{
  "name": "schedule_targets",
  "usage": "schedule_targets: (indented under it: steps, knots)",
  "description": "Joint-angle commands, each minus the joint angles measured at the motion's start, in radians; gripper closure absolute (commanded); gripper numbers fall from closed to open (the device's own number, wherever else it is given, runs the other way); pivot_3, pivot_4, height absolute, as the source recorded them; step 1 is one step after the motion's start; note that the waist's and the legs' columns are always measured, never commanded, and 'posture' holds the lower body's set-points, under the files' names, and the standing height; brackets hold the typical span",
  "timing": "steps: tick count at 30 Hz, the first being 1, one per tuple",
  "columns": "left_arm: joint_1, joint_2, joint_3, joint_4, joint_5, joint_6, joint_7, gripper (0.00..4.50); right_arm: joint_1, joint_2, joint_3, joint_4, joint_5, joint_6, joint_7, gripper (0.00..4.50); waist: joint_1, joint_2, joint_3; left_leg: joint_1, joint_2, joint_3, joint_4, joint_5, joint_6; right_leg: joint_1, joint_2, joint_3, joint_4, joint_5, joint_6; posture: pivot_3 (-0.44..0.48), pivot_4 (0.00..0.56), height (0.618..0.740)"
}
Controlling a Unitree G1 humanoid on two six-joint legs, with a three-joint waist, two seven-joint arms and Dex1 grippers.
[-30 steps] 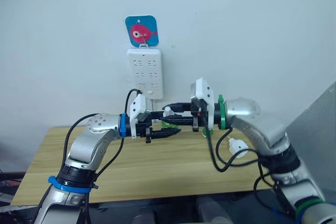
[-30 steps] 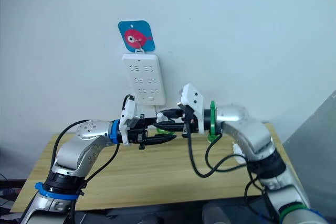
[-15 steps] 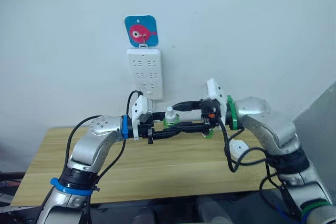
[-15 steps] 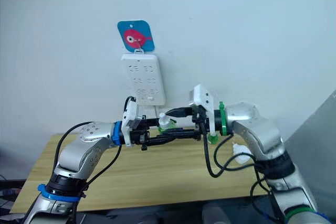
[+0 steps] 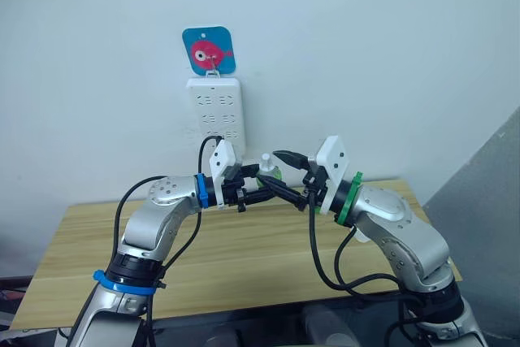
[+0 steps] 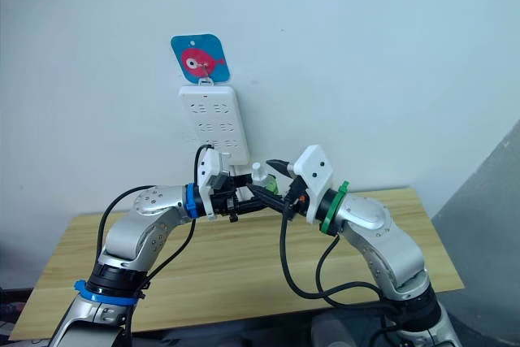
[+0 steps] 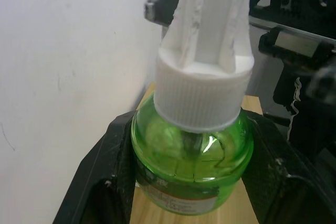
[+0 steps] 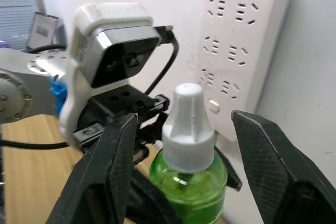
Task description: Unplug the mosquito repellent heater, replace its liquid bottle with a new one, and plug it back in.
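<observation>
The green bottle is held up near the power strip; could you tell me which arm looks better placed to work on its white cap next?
Probably the right. The left gripper is clamped on the bottle, while the right gripper is open, its fingers either side of the cap.

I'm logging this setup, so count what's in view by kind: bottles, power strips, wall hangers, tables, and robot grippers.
Green liquid bottles: 2, one clamped in the left gripper, one on the table
White power strips: 1, the power strip on the wall
Fish-picture hangers: 1, the blue hanger
Wooden tables: 1, the table
Grippers: 2, with the right gripper open around the bottle
Total: 7
</observation>
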Motion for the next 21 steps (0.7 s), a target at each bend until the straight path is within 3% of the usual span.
schedule_targets:
  steps: [1,6,10,12,15,21]
  knots:
    - [-0.022,-0.004,0.004,-0.025,0.001,-0.012,0.001,2.2,-0.033,0.029,0.012,0.005,-0.008,-0.009,-0.027,1.54,-0.001,0.0,0.0,0.0,0.0,0.0,0.0,0.0,0.0,0.0,0.0,0.0,0.0,0.0,0.0,-0.209,0.05,0.74]
    - [-0.025,-0.002,0.002,-0.034,0.005,-0.013,0.001,2.2,-0.044,0.049,0.012,0.03,0.002,0.005,-0.04,1.54,-0.001,0.0,0.0,0.0,0.0,-0.001,0.0,0.0,0.0,0.0,0.0,0.0,0.0,0.0,0.0,-0.201,0.048,0.74]
    - [-0.024,-0.001,0.008,-0.046,-0.003,0.003,0.009,2.2,-0.053,0.055,-0.001,0.03,0.02,0.005,-0.034,2.46,-0.001,0.0,0.0,0.0,0.0,-0.001,0.0,0.0,0.0,0.0,0.0,0.0,0.0,0.0,0.0,-0.201,0.048,0.74]
    - [-0.022,0.002,0.009,-0.055,-0.008,0.01,0.009,2.2,-0.055,0.045,0.002,0.023,0.033,0.01,-0.009,3.26,-0.001,0.0,0.0,0.0,0.0,-0.001,0.0,0.0,0.0,0.0,0.0,0.0,0.0,0.0,0.0,-0.188,0.044,0.74]
    - [-0.013,0.018,0.009,-0.067,-0.012,0.01,-0.014,2.2,-0.065,0.017,0.003,0.026,0.065,0.007,0.057,3.45,0.0,0.0,0.0,0.0,0.0,-0.001,0.0,0.0,0.0,0.0,0.0,-0.001,0.0,0.0,0.0,-0.174,0.042,0.74]
    - [-0.012,0.109,0.015,-0.093,-0.062,0.028,-0.162,2.2,-0.261,-0.192,0.032,0.187,0.175,-0.045,0.541,3.45,0.0,0.002,0.002,0.002,0.0,0.0,-0.001,0.0,0.0,0.002,0.0,-0.001,-0.001,0.0,0.0,-0.168,0.047,0.74]
